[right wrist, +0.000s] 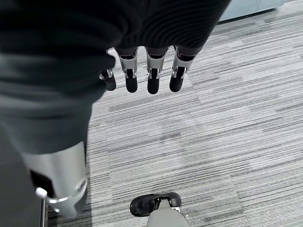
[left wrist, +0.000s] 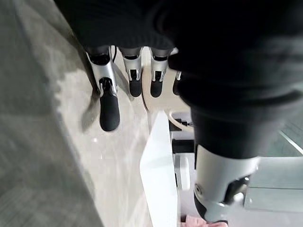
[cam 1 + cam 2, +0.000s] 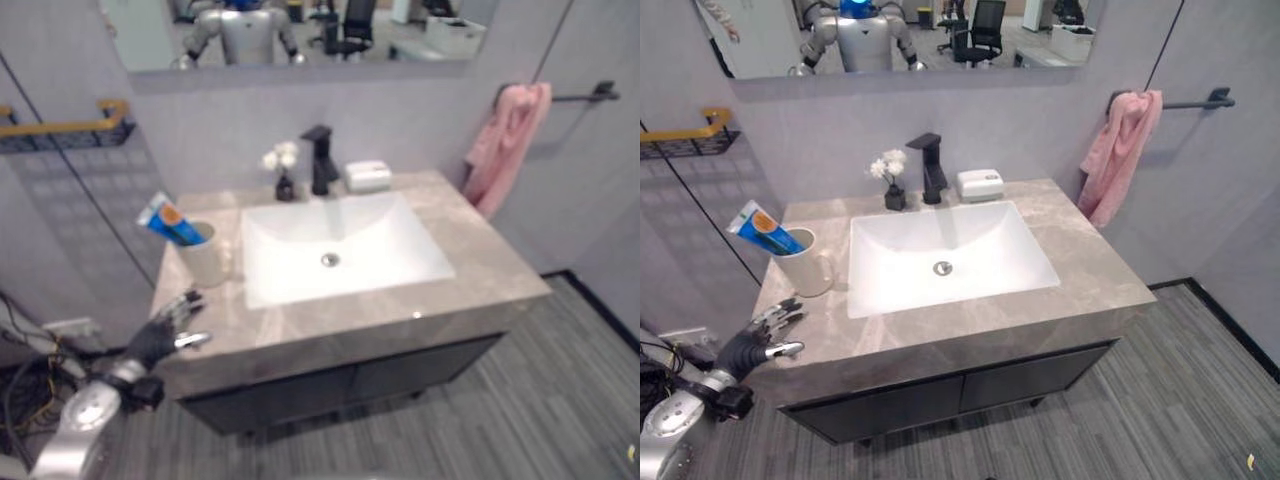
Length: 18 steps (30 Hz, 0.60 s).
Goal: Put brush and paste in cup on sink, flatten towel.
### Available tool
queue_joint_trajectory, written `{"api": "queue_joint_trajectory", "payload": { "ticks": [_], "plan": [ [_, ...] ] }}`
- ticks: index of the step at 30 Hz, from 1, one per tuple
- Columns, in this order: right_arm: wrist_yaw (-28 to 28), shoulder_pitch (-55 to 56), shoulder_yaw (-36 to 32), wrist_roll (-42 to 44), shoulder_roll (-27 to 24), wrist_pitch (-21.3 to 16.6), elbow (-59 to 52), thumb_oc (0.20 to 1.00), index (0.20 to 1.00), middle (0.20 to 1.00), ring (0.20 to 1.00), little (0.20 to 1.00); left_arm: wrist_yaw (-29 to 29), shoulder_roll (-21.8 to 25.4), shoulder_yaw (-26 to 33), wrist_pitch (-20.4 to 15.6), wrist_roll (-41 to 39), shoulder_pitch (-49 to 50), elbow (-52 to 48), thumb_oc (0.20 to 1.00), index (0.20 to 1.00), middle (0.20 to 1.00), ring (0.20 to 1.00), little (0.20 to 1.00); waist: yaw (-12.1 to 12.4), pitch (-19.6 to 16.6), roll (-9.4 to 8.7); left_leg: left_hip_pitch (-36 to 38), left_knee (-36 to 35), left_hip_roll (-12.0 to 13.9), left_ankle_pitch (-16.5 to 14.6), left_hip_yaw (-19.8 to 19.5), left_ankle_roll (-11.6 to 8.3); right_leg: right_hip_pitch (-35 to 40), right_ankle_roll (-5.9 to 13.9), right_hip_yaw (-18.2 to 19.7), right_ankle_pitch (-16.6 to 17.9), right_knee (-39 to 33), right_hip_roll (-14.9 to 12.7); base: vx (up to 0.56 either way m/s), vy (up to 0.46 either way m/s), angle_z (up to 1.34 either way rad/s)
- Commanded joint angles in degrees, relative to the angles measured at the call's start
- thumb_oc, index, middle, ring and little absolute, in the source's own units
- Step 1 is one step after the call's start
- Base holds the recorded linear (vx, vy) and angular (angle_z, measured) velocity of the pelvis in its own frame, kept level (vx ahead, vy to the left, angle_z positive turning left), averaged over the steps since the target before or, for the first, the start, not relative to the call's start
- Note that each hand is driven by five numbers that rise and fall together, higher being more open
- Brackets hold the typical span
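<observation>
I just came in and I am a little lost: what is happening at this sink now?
The robot's left hand hovers open at the counter's front left corner, holding nothing. A blue paste tube already stands in the cup beside the basin; no brush can be made out. The pink towel hangs bunched on its wall bar. The right hand hangs open above the floor.

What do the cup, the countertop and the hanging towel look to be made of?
Cup: probably glazed ceramic, smooth cream wall with a handle.
Countertop: looks like polished stone or stone-look laminate, grey-beige veining with a soft sheen.
Towel: soft pink fabric, likely terry, hanging in bunched folds from the bar.
</observation>
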Motion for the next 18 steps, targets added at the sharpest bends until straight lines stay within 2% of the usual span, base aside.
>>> {"api": "queue_joint_trajectory", "payload": {
  "ticks": [1,8,18],
  "plan": [
    [-0.1,-3.0,1.8,-0.6,-2.7,-0.4,2.1,1.000,1.000,1.000,1.000,1.000,1.7,2.6,3.5,-1.8,2.1,-3.8,1.1,1.000,1.000,1.000,1.000,1.000,0.0,3.0,-0.02,0.2,1.1,-1.0,-4.3,-2.5,2.50,-0.9,1.47,-1.5,6.2,1.4,-1.7,0.00,-0.015,-0.04],
    [-0.1,-2.6,1.7,-0.4,-2.6,-0.4,1.7,1.000,1.000,1.000,1.000,1.000,4.1,2.8,6.4,-2.2,3.2,-5.1,2.6,1.000,1.000,1.000,1.000,1.000,0.2,3.5,-0.95,-0.2,1.1,-0.6,-4.2,-2.3,2.34,-1.2,1.41,-1.8,6.3,0.8,-1.4,0.00,0.000,0.00],
    [-0.1,-2.8,1.9,-0.3,-2.3,-0.5,1.3,1.000,1.000,1.000,1.000,1.000,5.7,0.4,6.4,-2.5,3.4,-5.6,0.5,1.000,1.000,1.000,1.000,1.000,0.4,3.7,-1.58,-0.1,1.1,-0.3,-4.3,-2.4,2.27,-1.0,1.12,-1.9,5.8,0.5,-1.1,0.00,0.000,0.00]
  ]
}}
